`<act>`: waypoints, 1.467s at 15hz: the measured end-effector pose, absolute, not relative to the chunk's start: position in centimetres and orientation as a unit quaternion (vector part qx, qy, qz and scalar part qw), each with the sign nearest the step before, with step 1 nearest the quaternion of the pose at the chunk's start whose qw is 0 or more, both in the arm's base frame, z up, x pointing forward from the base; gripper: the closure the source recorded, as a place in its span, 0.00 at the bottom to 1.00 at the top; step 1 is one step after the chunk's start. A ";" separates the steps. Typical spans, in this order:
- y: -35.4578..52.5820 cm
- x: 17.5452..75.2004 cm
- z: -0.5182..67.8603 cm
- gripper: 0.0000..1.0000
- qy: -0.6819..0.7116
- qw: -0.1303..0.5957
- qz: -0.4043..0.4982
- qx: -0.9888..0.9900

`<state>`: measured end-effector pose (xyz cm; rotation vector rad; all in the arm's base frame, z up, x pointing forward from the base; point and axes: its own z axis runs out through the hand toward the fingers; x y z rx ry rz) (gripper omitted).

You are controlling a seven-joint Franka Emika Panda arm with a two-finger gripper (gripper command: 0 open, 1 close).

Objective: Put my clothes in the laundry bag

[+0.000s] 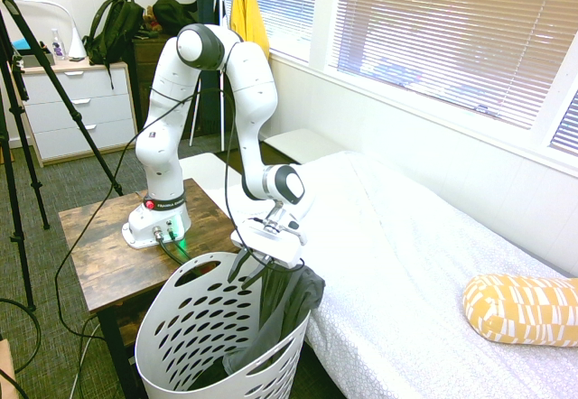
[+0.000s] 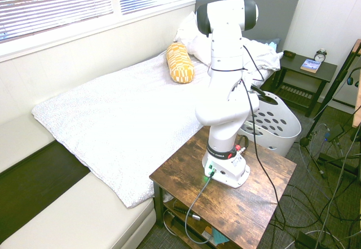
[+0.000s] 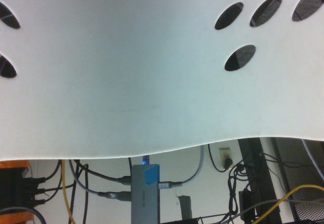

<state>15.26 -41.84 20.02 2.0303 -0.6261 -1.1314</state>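
The laundry bag [image 1: 194,327] is a white plastic basket with oval holes, standing on the floor between the wooden table and the bed. My clothes [image 1: 293,304], a dark charcoal garment, hang inside it and drape over the rim on the bed side. My gripper [image 1: 249,271] hovers just over the basket's mouth, pointing mostly sideways, its dark fingers apart and the garment's top right beside them. In the second exterior view the arm hides most of the basket [image 2: 279,126] and the gripper. The wrist view is filled by the basket's white wall [image 3: 126,72].
A bed [image 1: 415,264] with a white cover runs along the window wall, with a yellow patterned pillow [image 1: 519,307] on it. The arm stands on a wooden side table [image 1: 99,255]. A yellow garment [image 1: 246,11] hangs at the back, near a white dresser [image 1: 77,110].
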 end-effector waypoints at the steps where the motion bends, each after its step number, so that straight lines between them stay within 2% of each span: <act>1: -41.8 16.1 20.3 0.00 -0.249 0.348 -0.434 0.793; 11: -36.8 28.8 26.6 0.00 -0.252 0.311 -0.309 0.863; 17: -33.1 31.9 18.4 0.00 -0.321 0.290 -0.117 0.894; 22: -32.3 31.9 13.2 0.00 -0.359 0.310 -0.053 0.879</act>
